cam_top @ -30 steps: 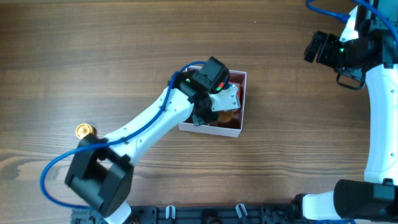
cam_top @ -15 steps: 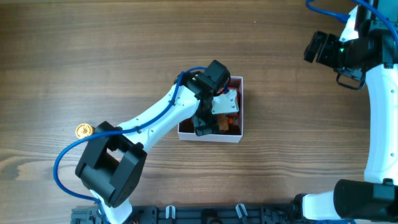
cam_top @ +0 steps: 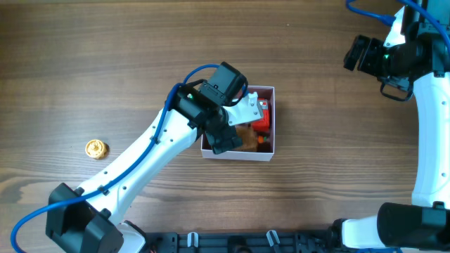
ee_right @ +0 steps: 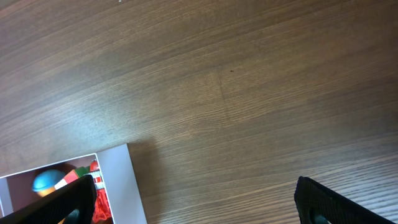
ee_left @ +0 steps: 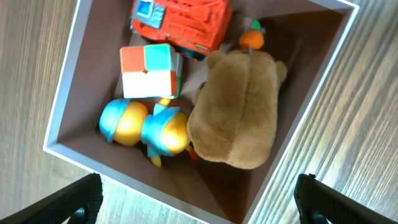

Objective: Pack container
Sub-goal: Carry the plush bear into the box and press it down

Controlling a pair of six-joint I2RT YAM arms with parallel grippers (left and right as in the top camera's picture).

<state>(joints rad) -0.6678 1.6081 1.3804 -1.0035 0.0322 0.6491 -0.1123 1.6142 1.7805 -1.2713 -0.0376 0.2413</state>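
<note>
While the left arm reaches over the middle of the table [cam_top: 126, 56], the left gripper [ee_left: 199, 202] hangs right above the container [ee_left: 65, 93]. Its two black fingers are spread wide apart, one at each lower corner of the left wrist view, and nothing is between them.

The container sits flat on the wood, a little to the right of the middle of the table. It has thin white walls and a dusty-pink inside. It is full of small toys. A brown plush bear [ee_left: 239, 109] lies along one side. A red truck [ee_left: 180, 22] lies at the far end, and a tiny orange thing [ee_left: 252, 39] sits between the truck and the bear. A cube [ee_left: 149, 68] with coloured squares lies right next to the truck. A blue and yellow toy lies near the closest wall, and it touches the bear.

The right gripper [ee_right: 196, 200] is far off, up over the right back part of the table. Its fingers are wide apart too, and it holds nothing. Its camera sees bare wood and one corner of the container at the lower left.

A small round gold thing [cam_top: 95, 148] lies on the table, well apart from the container, out on the left side.
</note>
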